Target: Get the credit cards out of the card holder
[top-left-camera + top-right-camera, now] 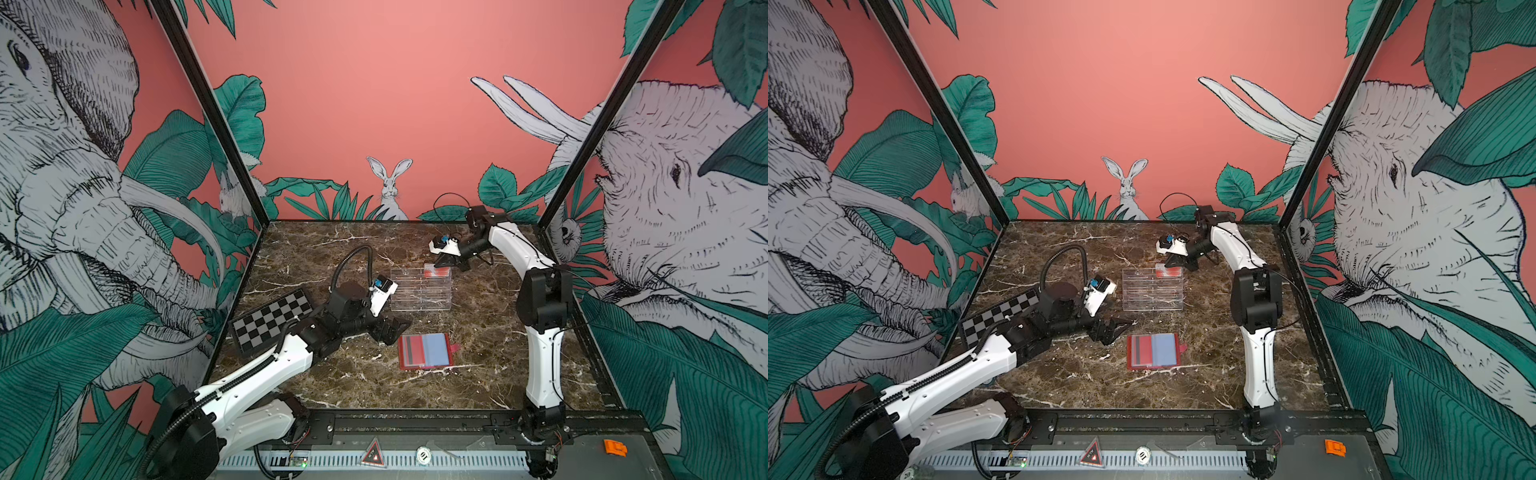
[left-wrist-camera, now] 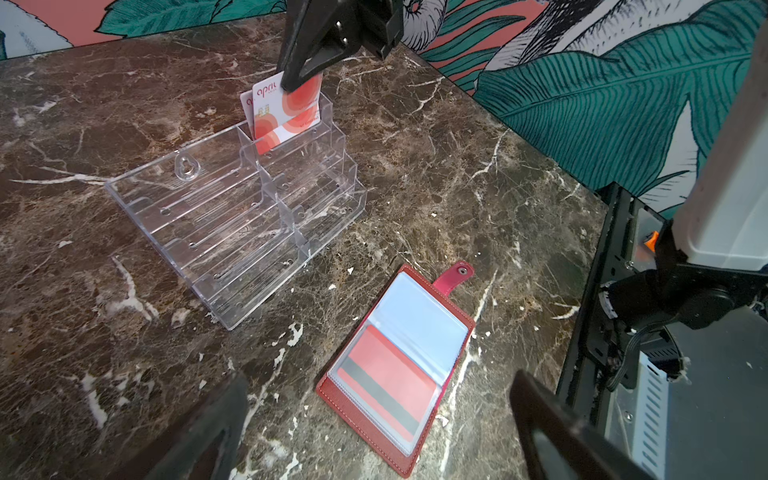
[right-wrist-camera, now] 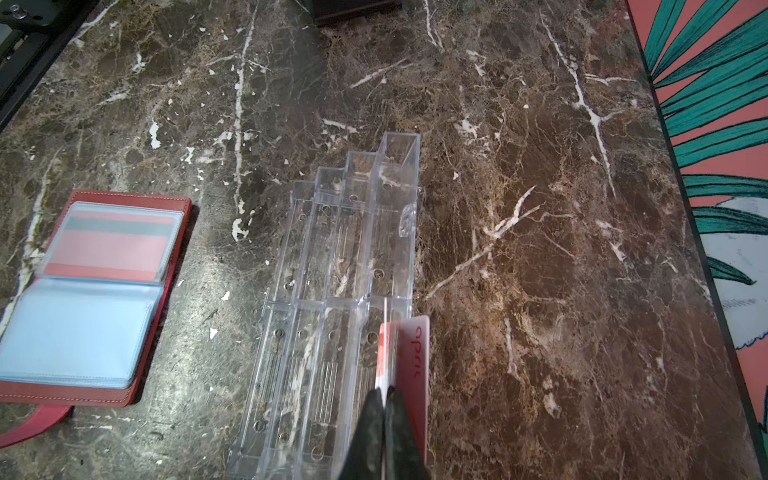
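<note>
Dark brown marble tabletop [image 1: 332, 245], veined in white. Bears three things, all apart from one another.

Toward the front middle: red card holder [image 1: 424, 351]. Lies flat and opened, clear sleeves facing up, snap tab stretched out on the marble toward the right in both top views.

Behind it, nearer the back wall: clear acrylic stand [image 1: 420, 291]. Sits base down, tiers stepping up away from the front.

At the left edge, close to the side wall: black-and-white chequered board [image 1: 270, 320]. Runs slantwise to the table's edge, partly hidden at its near end.
</note>
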`<state>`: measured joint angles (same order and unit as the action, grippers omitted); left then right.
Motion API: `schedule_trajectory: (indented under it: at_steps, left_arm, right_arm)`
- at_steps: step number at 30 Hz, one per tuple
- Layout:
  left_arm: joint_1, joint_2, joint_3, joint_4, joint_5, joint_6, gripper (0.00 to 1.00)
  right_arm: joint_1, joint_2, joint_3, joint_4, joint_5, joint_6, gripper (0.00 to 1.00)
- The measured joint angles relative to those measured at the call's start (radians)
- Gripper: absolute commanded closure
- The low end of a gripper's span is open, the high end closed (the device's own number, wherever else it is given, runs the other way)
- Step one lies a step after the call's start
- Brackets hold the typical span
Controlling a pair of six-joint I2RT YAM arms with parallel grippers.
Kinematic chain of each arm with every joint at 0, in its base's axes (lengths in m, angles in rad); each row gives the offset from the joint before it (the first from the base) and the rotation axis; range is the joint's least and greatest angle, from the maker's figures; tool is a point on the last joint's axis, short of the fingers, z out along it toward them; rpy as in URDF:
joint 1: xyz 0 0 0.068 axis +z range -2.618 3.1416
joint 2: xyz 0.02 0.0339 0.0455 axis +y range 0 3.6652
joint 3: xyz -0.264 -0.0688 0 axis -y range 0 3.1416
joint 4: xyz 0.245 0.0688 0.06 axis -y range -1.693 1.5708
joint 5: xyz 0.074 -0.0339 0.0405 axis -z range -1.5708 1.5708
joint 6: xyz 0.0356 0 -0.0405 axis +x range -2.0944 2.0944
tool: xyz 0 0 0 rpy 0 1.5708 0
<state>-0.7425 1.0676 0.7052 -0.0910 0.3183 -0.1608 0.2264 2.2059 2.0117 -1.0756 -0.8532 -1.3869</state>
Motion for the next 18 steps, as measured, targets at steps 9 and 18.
schedule_trajectory:
  at_steps: [9,18]
  left_arm:
    - [0.0,0.007,0.0,0.0,0.003,0.0,0.01]
    - [0.0,0.013,0.0,0.0,0.004,0.0,0.01]
  right_arm:
    - [0.0,0.0,-0.012,0.002,0.002,0.019,1.0]
    - [0.0,0.001,-0.02,0.01,0.004,0.049,0.97]
